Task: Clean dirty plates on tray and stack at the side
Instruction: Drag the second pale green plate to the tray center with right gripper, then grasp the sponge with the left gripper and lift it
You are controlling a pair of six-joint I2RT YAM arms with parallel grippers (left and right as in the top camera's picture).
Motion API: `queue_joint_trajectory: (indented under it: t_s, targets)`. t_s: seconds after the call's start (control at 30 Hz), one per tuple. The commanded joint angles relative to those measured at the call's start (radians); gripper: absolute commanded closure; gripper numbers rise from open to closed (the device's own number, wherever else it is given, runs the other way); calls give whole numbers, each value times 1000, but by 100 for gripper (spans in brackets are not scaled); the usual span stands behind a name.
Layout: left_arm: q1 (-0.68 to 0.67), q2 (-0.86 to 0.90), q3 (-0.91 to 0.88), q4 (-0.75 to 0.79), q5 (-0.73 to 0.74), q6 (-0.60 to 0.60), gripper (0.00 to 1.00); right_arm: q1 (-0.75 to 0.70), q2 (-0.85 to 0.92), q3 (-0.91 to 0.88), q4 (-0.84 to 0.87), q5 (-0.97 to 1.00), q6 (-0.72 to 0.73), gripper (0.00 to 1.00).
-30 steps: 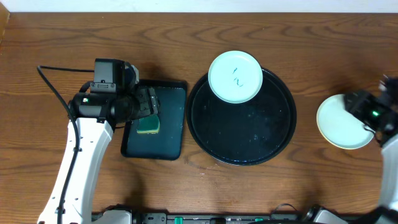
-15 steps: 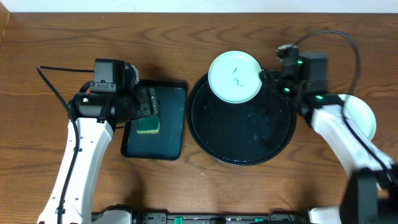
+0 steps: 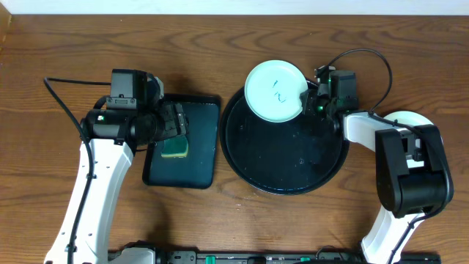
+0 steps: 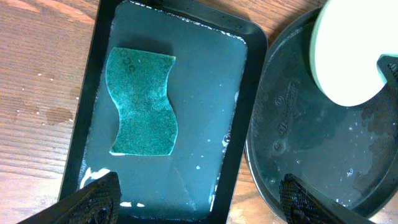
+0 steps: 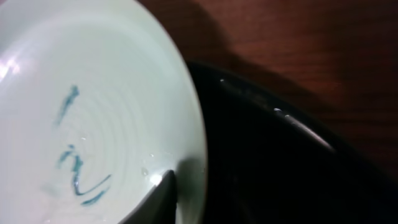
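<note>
Fingers of the right end effector sit at the rim of the scribbled plate, one pad on its inner face — narrow, though whether they pinch it I cannot tell. That plate rests on the far-left rim of the round black tray, blue marks unwiped. The left end effector hangs wide open, empty, over the sponge. One pale plate lies aside on the surface at right — cleaning of that one looks done.
</note>
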Motion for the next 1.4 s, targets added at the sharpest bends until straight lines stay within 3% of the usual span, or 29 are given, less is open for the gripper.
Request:
queue_joint_trajectory:
  t_s: [0.0, 0.03, 0.27, 0.5, 0.67, 0.87, 0.97, 1.0, 1.17, 1.37]
  targets:
    - [2, 4, 19, -2, 9, -1, 18, 3, 23, 0, -7, -19, 40, 95]
    - [2, 4, 19, -2, 9, -1, 18, 3, 23, 0, -11, -20, 41, 99]
    - [2, 4, 19, -2, 9, -1, 18, -11, -121, 0, -171, 1, 54, 99]
    - [2, 4, 19, -2, 9, -1, 18, -12, -418, 0, -576, 82, 6, 99]
    - [2, 4, 19, 0, 3, 0, 18, 26, -448, -23, -837, 98, 74, 99]
    - [2, 4, 19, 5, -5, -35, 18, 58, -438, -146, -709, 117, 189, 98]
    - [2, 4, 19, -43, 27, -61, 18, 56, -442, -143, -648, 135, 111, 75]
    - [2, 4, 19, -47, 27, -61, 18, 55, -446, -137, -634, 138, 61, 72]
    - [2, 3, 19, -61, 27, -60, 18, 50, -488, -85, -655, 153, -98, 66]
    - [2, 4, 19, -66, 20, -56, 18, 50, -620, -69, -690, 152, -110, 64]
